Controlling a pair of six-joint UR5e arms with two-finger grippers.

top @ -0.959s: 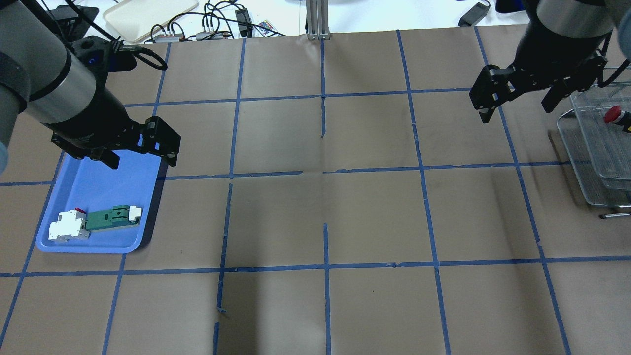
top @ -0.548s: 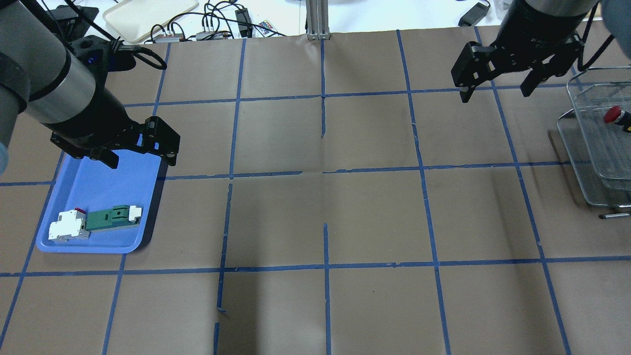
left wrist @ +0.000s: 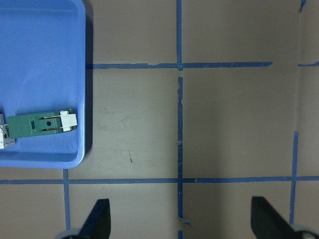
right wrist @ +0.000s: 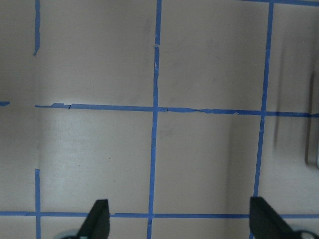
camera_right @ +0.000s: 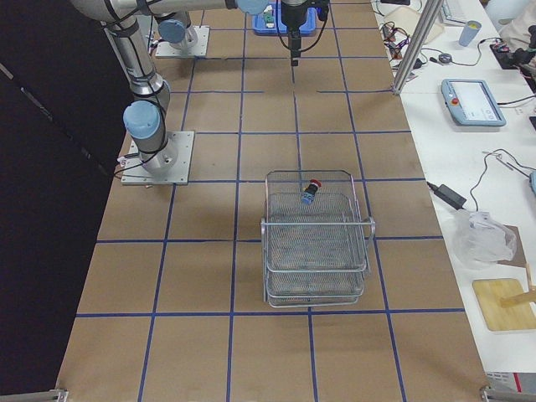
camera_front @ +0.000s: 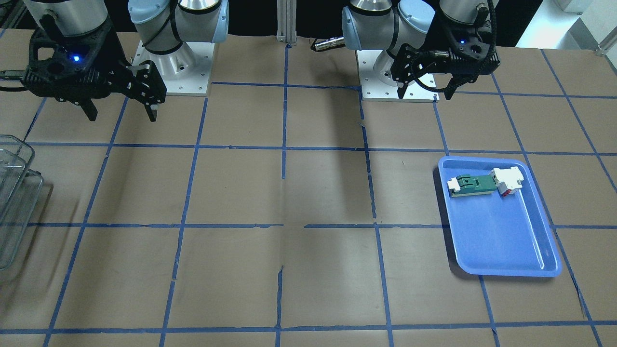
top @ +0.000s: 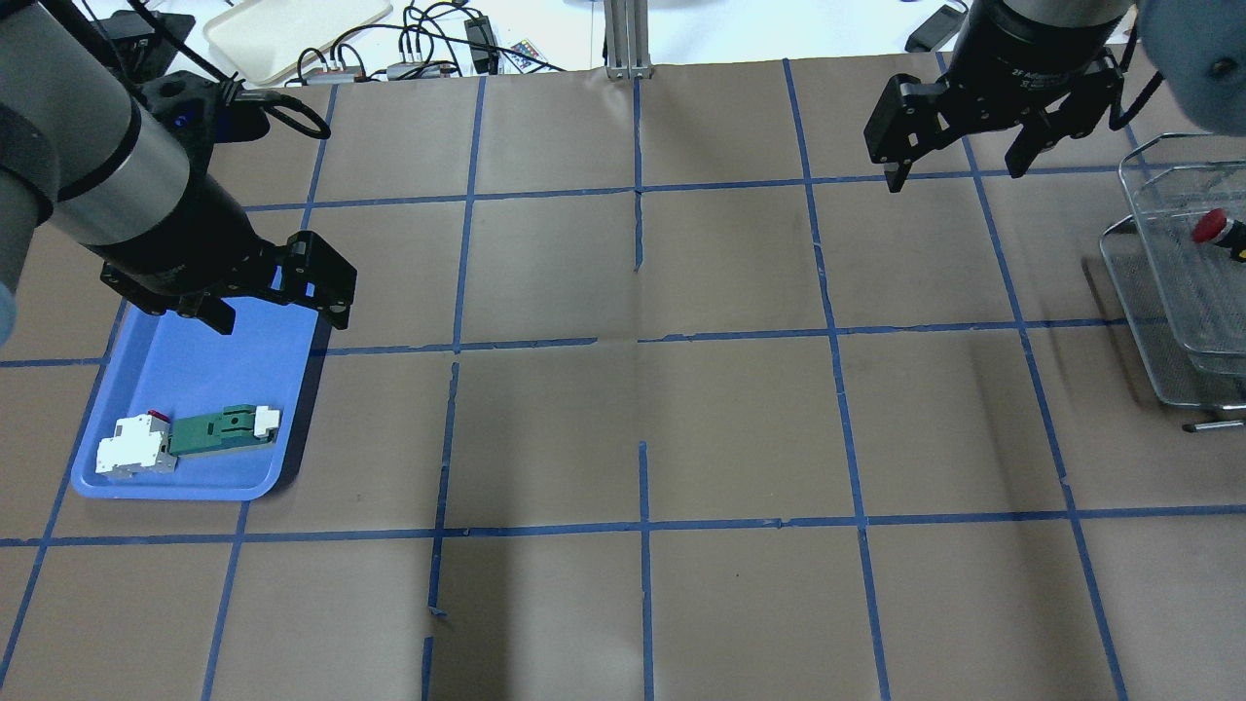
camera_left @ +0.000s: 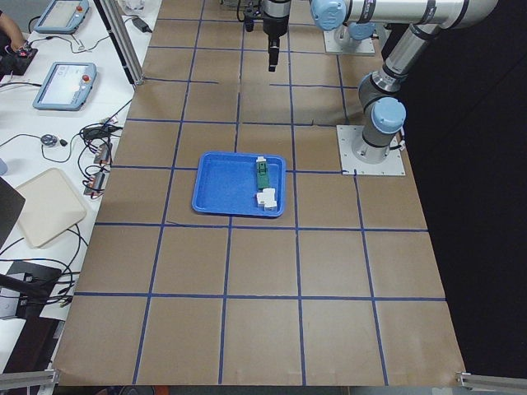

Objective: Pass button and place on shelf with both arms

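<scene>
Now that the button (top: pixel 1211 227) lies in the top tier of the shelf (top: pixel 1147 263), at three o'clock on the table (top: pixel 730 419) in the overhead view, the placing itself looks done. Its red cap points toward ten o'clock, and its body runs off toward four o'clock, past the picture's edge. The right-side view shows it resting on the upper tier's mesh, touching no gripper.

What has changed over the last second is the right gripper (top: pixel 954 170). It was hanging just beside the shelf's nine o'clock rim. It has since drawn back toward ten o'clock and now hovers near one o'clock of the table, well apart from the rack. Its jaws stand wide apart with nothing between them, and its wrist camera sees only bare paper and tape lines between the fingers. The button has not shifted during that retreat, so the release seems clean.

The left gripper (top: pixel 277 316) has not moved. It hangs spread and empty over the twelve o'clock end of the blue tray (top: pixel 214 375), at nine o'clock of the table. In the tray, the green-and-white part (top: pixel 224 431) and the white block (top: pixel 134 455) lie touching end to end.

I judge the task all but finished; what seems left is for both arms to pull clear.
</scene>
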